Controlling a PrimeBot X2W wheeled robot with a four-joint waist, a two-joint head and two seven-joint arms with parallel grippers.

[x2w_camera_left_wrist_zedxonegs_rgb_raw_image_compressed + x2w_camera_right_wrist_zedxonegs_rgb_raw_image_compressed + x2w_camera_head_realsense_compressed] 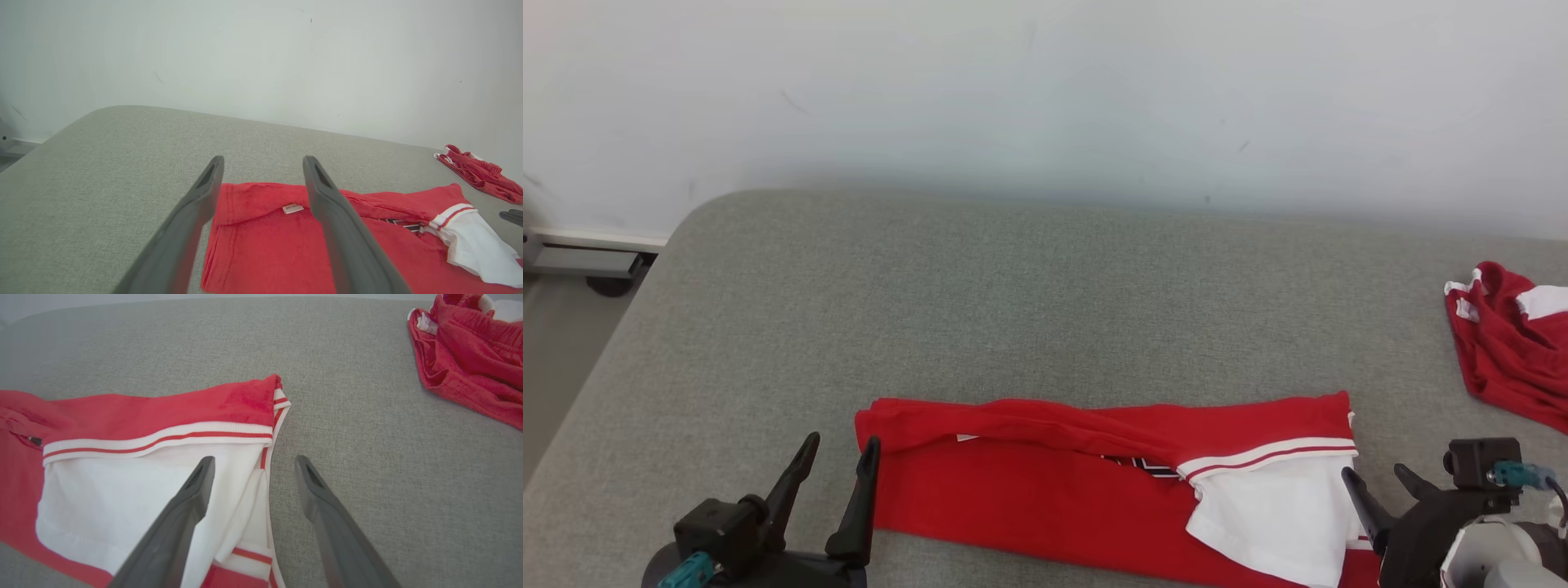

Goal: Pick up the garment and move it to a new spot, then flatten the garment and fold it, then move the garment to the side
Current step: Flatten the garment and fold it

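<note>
Red cotton shirt with white striped-cuff sleeve (1054, 490) lies folded into a long band on grey woven fabric surface (1013, 286), near front edge. Left gripper (842, 445) at the band's left end, jaws wide apart, holding nothing. Right gripper (1374, 474) at the white sleeve end, jaws apart too, empty. Crumpled red and white garment (1511, 351) sits well apart, far right

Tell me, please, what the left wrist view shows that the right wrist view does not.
Left wrist view's own: the open left gripper and the white label. Right wrist view's own: the red stripe down the white panel's side edge, between the fingers of the open right gripper. Shared: the folded red garment, the crumpled red garment and the grey surface.
</note>
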